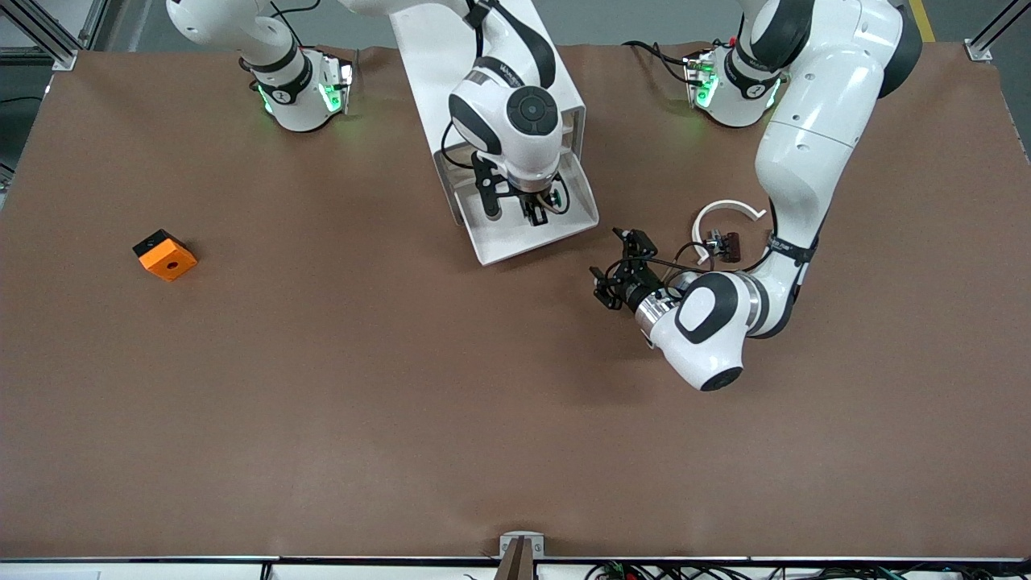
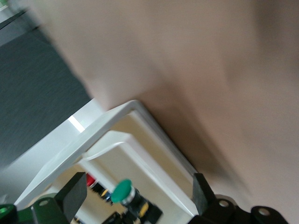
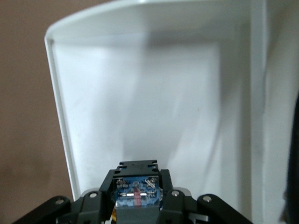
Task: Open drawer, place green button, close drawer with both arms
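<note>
The drawer (image 1: 527, 242) stands pulled out of the white cabinet (image 1: 451, 56), nearer to the front camera than the cabinet. My right gripper (image 1: 538, 211) hangs over the drawer's tray and is shut on the button. In the right wrist view (image 3: 138, 189) the button's blue base (image 3: 136, 193) shows between the fingers, above the white drawer floor (image 3: 140, 102). My left gripper (image 1: 610, 264) is open and empty, well above the table beside the drawer, toward the left arm's end. Its wrist view shows its two black fingers (image 2: 74, 191) wide apart, and past them the green-capped button (image 2: 122, 190) over the drawer (image 2: 154, 140).
An orange block with a round hole (image 1: 165, 255) lies toward the right arm's end of the table. A white curved piece (image 1: 729, 208) and small dark clip parts (image 1: 725, 243) lie by the left arm's forearm.
</note>
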Controlling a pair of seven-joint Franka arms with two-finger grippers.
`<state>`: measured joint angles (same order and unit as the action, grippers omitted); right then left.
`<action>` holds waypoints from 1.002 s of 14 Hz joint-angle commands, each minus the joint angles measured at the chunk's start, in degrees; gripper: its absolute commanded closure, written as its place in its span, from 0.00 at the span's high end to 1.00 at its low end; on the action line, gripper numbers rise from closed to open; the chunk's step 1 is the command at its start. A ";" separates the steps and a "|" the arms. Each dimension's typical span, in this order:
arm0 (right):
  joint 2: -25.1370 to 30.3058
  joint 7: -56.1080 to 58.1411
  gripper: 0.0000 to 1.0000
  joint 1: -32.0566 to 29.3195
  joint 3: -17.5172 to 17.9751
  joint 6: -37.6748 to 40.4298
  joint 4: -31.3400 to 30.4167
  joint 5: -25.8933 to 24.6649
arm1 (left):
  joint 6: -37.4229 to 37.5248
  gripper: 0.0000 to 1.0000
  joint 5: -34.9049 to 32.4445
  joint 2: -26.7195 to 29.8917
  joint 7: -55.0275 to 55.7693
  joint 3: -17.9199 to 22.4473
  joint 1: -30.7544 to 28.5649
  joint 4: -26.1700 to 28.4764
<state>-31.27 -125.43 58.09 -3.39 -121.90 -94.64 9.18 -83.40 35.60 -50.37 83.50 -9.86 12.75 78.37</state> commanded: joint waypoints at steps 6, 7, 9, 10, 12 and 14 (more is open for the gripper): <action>-3.01 -0.96 0.00 1.15 -0.48 -1.94 2.44 1.45 | -16.25 1.00 -10.89 3.61 -11.25 -0.60 3.50 0.73; -3.10 -0.96 0.00 1.15 -0.48 -2.03 2.44 1.45 | -16.62 1.00 -12.03 4.05 -11.26 -0.60 4.21 0.73; -3.10 -0.35 0.34 1.15 -0.48 -1.94 2.44 1.19 | -16.71 1.00 -15.10 5.28 -11.26 -0.51 5.35 0.73; -3.10 -0.17 0.54 1.06 -0.48 -1.85 2.53 1.01 | -16.97 1.00 -16.60 5.29 -11.26 -0.51 5.44 0.73; -3.97 3.15 1.00 1.15 -0.48 -1.68 3.32 0.92 | -20.29 1.00 -21.16 6.77 -11.26 -0.68 5.80 0.91; -3.89 7.11 1.00 1.24 -0.57 -0.63 4.29 0.75 | -22.67 1.00 -23.28 7.13 -11.26 -0.51 6.76 0.82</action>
<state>-33.80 -121.66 58.72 -3.40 -124.07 -93.11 9.26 -103.92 14.75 -44.90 72.92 -10.38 18.84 78.12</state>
